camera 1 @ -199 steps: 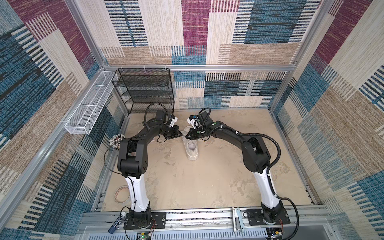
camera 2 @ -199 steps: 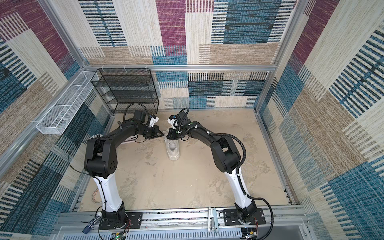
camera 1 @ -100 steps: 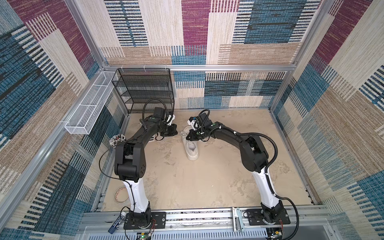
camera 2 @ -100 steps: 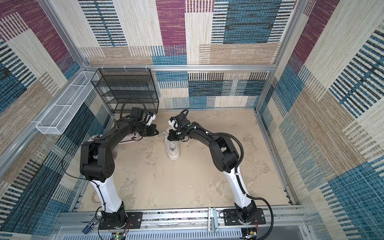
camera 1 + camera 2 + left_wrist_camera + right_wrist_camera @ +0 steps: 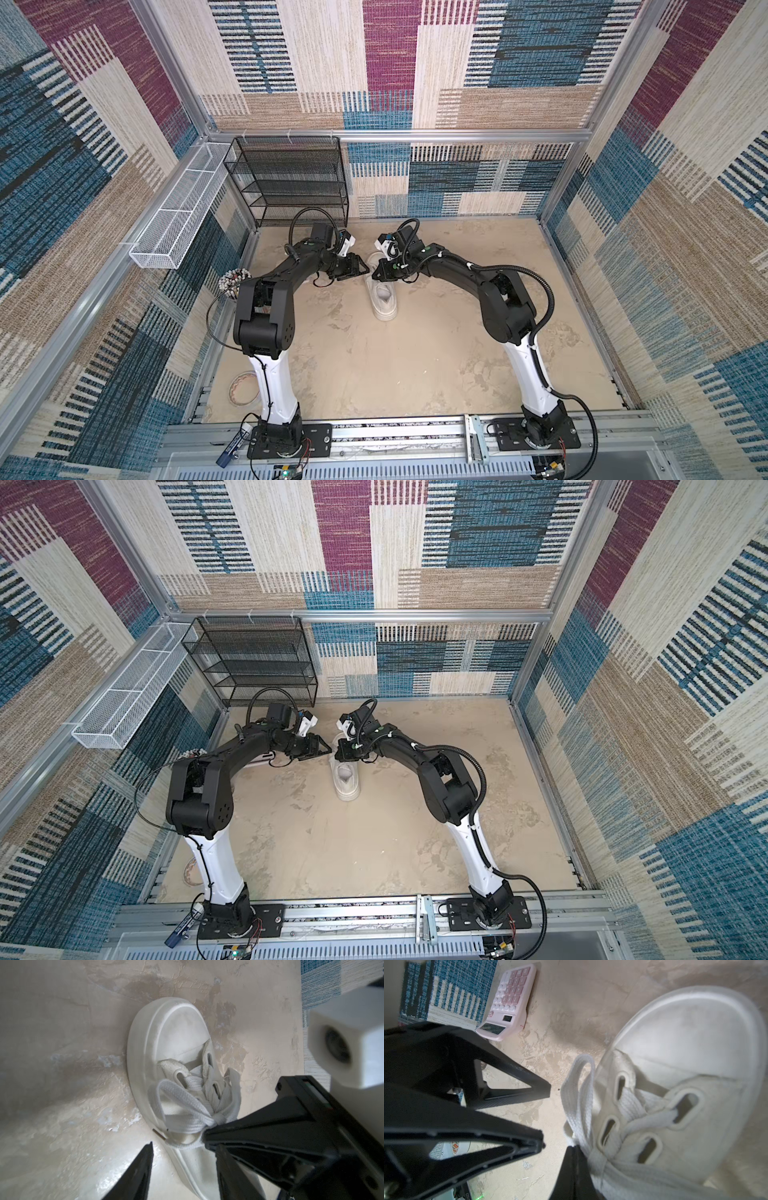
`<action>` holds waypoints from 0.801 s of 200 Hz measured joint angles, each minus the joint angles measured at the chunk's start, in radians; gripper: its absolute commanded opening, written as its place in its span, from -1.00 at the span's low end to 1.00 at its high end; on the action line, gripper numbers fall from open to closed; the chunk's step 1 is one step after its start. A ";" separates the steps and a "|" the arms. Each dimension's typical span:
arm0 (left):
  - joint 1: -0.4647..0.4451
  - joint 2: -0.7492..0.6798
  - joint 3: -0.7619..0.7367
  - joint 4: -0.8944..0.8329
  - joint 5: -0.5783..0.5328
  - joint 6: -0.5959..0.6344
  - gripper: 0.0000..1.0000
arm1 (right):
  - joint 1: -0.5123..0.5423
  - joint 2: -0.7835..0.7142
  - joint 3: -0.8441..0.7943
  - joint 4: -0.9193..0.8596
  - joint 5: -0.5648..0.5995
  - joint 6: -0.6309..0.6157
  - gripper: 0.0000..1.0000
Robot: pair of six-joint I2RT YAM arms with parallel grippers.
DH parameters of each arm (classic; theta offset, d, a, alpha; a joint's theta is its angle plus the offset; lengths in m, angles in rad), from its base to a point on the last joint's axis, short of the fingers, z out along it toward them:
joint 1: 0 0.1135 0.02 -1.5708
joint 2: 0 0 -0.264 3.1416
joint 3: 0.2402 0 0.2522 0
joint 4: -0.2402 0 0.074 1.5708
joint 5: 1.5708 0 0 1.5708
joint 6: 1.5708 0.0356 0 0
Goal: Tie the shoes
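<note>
sneaker [image 5: 180, 1028]: upper seen as matt white, leather-like, faintly scuffed; sole rendered as smooth rubber with a slight sheen;
laces [image 5: 182, 1103]: flat woven cloth, off-white, visibly ribbed;
tabletop [image 5: 62, 1043]: beige, rough and mottled like plaster; glossy patches are caught by the light;
left gripper [image 5: 546, 1113]: fingers formed in black matt plastic;
calculator [image 5: 508, 1001]: smooth pink and white plastic;
rack [image 5: 291, 178]: black wire mesh, probably painted metal, the view being distant;
walls [image 5: 390, 50]: covered in coarse woven cloth;
frame rail [image 5: 415, 135]: bare, dull-finished metal

A robot lab cell: aluminium frame [image 5: 457, 135], carpet-tiled walls [image 5: 519, 62], arms [image 5: 505, 307] bolted to a rail [image 5: 395, 434].
</note>
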 measured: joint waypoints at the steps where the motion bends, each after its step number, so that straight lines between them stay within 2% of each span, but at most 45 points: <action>1: 0.000 0.002 0.000 0.001 0.000 -0.002 -0.01 | 0.000 0.000 0.000 0.000 0.000 0.000 -0.93; 71: -0.003 0.044 0.008 0.046 0.000 -0.047 -0.26 | 0.000 0.000 0.000 0.000 0.000 0.000 -0.93; 104: -0.009 0.061 0.016 0.070 0.006 -0.056 -0.68 | 0.000 0.000 0.000 -0.001 0.000 0.000 -0.93; 145: -0.012 0.064 0.012 0.083 0.029 -0.058 -1.00 | -0.002 0.000 -0.001 -0.003 0.000 0.000 -0.93; 160: -0.011 0.064 0.010 0.084 0.029 -0.060 -1.00 | -0.002 0.000 -0.001 -0.004 0.000 0.000 -0.93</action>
